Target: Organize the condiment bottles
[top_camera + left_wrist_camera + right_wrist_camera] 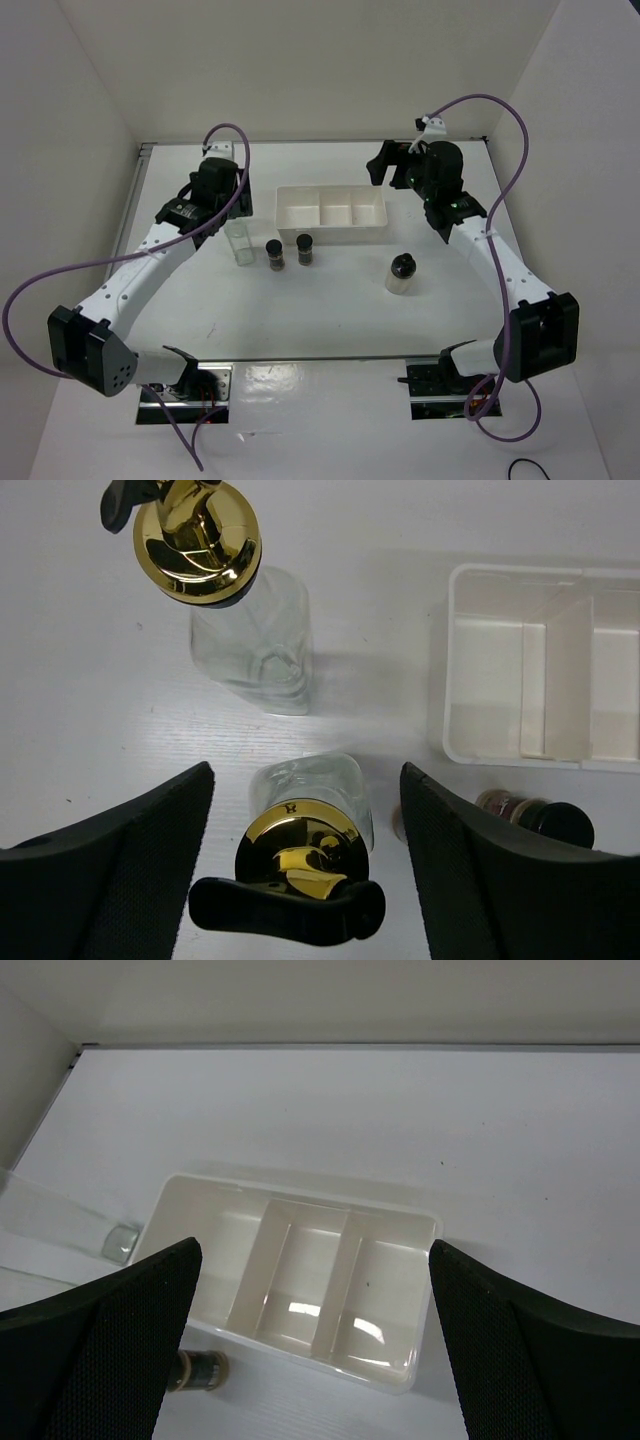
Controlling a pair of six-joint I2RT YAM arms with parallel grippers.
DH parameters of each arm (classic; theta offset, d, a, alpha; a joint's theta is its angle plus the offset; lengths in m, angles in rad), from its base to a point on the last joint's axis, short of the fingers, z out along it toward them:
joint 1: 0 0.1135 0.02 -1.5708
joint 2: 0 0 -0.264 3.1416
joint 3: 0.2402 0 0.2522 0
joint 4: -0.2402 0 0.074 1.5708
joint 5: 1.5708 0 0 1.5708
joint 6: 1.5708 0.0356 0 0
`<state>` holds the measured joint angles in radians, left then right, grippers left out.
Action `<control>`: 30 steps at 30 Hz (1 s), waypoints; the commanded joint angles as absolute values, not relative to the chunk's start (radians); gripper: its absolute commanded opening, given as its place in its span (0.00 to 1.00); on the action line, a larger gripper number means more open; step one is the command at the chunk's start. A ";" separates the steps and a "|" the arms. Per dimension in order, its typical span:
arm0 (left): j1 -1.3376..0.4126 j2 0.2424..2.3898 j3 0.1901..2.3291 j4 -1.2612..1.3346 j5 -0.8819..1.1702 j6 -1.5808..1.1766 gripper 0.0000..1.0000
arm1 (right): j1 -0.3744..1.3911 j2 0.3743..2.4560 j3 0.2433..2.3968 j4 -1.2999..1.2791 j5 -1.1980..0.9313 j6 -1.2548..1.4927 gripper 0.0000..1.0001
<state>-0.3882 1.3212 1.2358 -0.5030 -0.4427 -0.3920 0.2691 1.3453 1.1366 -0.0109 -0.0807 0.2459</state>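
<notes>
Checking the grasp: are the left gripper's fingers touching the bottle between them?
Apart. Left wrist view: table shows between the glass bottle and each finger of the left gripper.

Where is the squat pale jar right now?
Top view: the squat pale jar stands alone right of centre, on the near side of the white tray's right end, right of the two small dark jars.

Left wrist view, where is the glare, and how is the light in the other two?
Left wrist: hot glare on both gold pourer tops. Right wrist: bright patches on the white tray floor. Top external: even light, faint shadows.
</notes>
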 commanded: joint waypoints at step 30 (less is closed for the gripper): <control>-0.419 1.361 1.365 -0.543 -0.472 -0.376 0.03 | 0.273 1.365 1.155 0.041 -0.043 0.242 0.99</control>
<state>-0.4126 1.3670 1.2732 -0.5446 -0.4522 -0.3733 0.2691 1.3624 1.1366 -0.0093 -0.0593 0.2455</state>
